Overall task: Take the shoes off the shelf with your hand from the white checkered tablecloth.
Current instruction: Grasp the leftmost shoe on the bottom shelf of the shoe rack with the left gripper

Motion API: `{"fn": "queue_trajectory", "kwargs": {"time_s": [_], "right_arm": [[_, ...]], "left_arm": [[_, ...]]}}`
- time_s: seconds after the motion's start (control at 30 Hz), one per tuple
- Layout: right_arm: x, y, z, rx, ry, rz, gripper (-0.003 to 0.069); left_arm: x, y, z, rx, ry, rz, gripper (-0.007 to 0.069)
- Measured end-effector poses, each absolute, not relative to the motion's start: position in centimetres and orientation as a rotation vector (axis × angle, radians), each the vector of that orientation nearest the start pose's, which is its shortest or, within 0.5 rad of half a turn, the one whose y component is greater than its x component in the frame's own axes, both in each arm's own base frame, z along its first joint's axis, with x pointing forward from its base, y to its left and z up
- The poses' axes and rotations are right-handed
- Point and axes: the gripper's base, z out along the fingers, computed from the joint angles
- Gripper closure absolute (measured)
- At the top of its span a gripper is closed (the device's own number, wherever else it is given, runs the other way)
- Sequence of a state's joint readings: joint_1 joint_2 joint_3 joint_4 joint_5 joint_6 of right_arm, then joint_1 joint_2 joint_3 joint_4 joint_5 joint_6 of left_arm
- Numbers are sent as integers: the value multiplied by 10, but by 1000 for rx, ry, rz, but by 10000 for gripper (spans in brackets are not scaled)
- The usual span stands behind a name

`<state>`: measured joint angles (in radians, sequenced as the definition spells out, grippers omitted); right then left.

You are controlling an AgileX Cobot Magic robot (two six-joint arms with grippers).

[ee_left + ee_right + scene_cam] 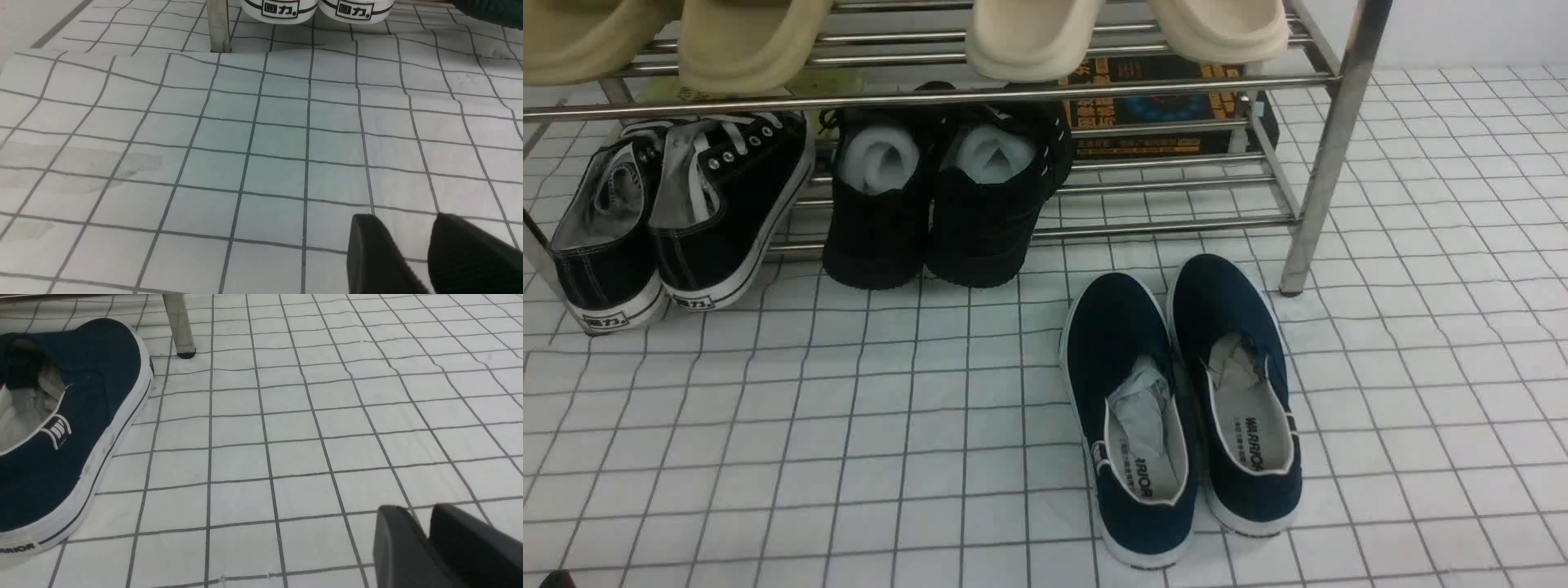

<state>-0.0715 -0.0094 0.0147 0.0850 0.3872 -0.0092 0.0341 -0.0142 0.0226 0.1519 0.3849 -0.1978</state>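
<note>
The black canvas sneakers (pixel 678 212) with white soles and laces stand on the lowest tier of the chrome shelf (pixel 1331 155), at its left end, heels toward me. Their white heel tabs show at the far edge of the left wrist view (pixel 278 8), beside a shelf leg (pixel 218 24). My left gripper (pixel 402 218) hovers low over the white checkered tablecloth (pixel 849 425), short of the sneakers, its jaws a little apart and empty. My right gripper (pixel 416 508) is slightly open and empty over bare cloth. Only the tip of my left gripper shows in the front view, at the bottom left corner.
All-black shoes stuffed with white foam (pixel 947 196) stand next to the sneakers. Navy slip-ons (pixel 1184 408) lie on the cloth in front of the shelf's right leg; one shows in the right wrist view (pixel 81 416). Beige slippers (pixel 1029 33) fill the upper tier.
</note>
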Motion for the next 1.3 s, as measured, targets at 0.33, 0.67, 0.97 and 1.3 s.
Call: {"fn": "queue_trajectory", "kwargs": {"time_s": [0.33, 0.67, 0.97, 1.3], "right_arm": [[52, -1, 174, 110, 1872, 29, 512], [52, -1, 174, 110, 1872, 29, 502], [52, -1, 174, 110, 1872, 29, 498], [52, -1, 174, 110, 1872, 29, 483]], "left_arm": [[52, 7, 172, -124, 1868, 37, 385], [52, 7, 172, -124, 1868, 37, 385], [52, 7, 172, -124, 1868, 37, 385], [52, 7, 172, -147, 1867, 14, 385]]}}
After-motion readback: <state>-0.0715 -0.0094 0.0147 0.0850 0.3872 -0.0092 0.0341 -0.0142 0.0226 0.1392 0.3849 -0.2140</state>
